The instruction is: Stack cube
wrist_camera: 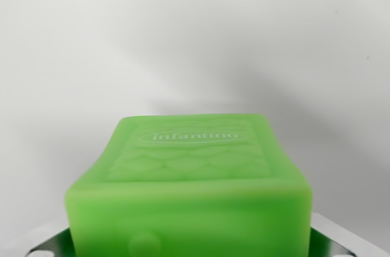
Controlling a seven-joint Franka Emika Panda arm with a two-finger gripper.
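Green cube (192,190), one only, filling lower middle of wrist view: soft matte rubbery block, rounded edges, embossed scale pattern and oval "infantino" logo on top. Sitting between two ridged metal fingers (332,242) of gripper (189,248), jaws seemingly clamping its sides.

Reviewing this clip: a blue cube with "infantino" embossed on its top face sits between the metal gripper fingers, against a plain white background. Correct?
Not quite: the cube is green, not blue, as the wrist view shows. The rest stands: "infantino" is embossed in an oval on its top face, the metal fingers show at either lower corner beside it, and the background is plain white.
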